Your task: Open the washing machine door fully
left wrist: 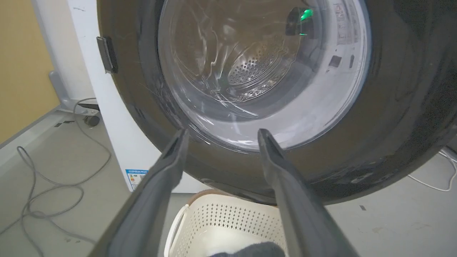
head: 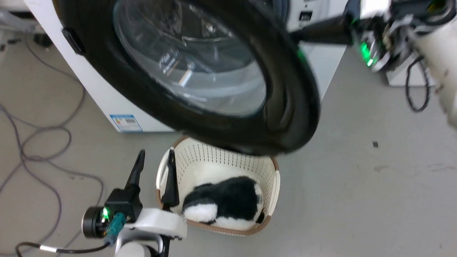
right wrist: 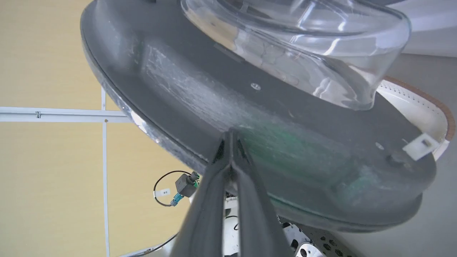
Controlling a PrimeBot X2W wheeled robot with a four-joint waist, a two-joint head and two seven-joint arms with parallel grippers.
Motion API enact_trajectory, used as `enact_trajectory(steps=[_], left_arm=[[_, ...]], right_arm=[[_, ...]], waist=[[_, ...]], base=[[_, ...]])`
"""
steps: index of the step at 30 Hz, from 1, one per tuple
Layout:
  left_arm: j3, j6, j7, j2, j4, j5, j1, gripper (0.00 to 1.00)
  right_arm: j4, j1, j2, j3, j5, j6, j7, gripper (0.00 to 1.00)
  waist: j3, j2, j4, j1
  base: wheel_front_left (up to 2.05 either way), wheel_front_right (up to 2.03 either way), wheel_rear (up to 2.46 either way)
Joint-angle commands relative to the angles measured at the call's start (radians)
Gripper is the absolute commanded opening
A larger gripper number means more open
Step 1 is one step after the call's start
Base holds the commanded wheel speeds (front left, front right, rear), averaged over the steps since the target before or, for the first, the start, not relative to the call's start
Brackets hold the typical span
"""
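Observation:
The washing machine door (head: 292, 107), a big black ring around a bulging glass window, stands swung out from the white washing machine (head: 96, 89). My right gripper (head: 296, 35) reaches in from the upper right, shut, with its tips at the door's far edge. In the right wrist view those shut tips (right wrist: 231, 135) rest against the grey inner face of the door (right wrist: 285, 142), below the glass bowl. My left gripper (head: 156, 151) is open and empty at the lower left, short of the door. Its fingers (left wrist: 222, 132) point at the door (left wrist: 392, 125), and the perforated drum (left wrist: 250, 67) shows through the glass.
A white laundry basket (head: 214, 157) with a black and white plush toy (head: 228, 200) sits on the floor under the door's lower rim. Loose cables (head: 35, 150) lie on the floor at the left. The grey floor at the right is open.

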Motion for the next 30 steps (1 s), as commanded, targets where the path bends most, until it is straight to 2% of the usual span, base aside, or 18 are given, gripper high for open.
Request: enact_trajectory(steps=[1, 9, 17, 25, 30], left_arm=[[0.004, -0.007, -0.006, 0.001, 0.008, 0.005, 0.022, 1.00], [0.012, -0.025, -0.006, 0.001, 0.042, 0.009, 0.085, 1.00], [0.002, -0.027, -0.006, 0.001, 0.058, 0.003, 0.120, 1.00], [-0.007, -0.028, -0.006, 0.001, 0.063, -0.002, 0.130, 1.00], [-0.012, -0.024, -0.006, 0.001, 0.058, -0.009, 0.127, 1.00]], right_arm=[[-0.036, 0.052, 0.001, 0.000, 0.007, 0.007, 0.011, 0.00], [-0.280, 0.222, -0.045, 0.019, 0.030, 0.007, 0.001, 0.00], [-0.601, 0.352, -0.129, 0.104, 0.080, 0.007, -0.111, 0.00], [-0.890, 0.378, -0.232, 0.227, 0.175, 0.007, -0.292, 0.00], [-1.035, 0.415, -0.293, 0.217, 0.223, 0.007, -0.521, 0.00]], waist=[[-0.039, -0.0001, 0.002, 0.0001], [-0.124, -0.0001, 0.024, 0.0001], [-0.170, -0.0001, 0.046, 0.0001], [-0.176, -0.0001, 0.060, 0.0001], [-0.172, -0.0001, 0.059, 0.0001]], base=[[0.00, 0.00, 0.00], [0.00, 0.00, 0.00], [0.00, 0.00, 0.00], [0.00, 0.00, 0.00], [0.00, 0.00, 0.00]])
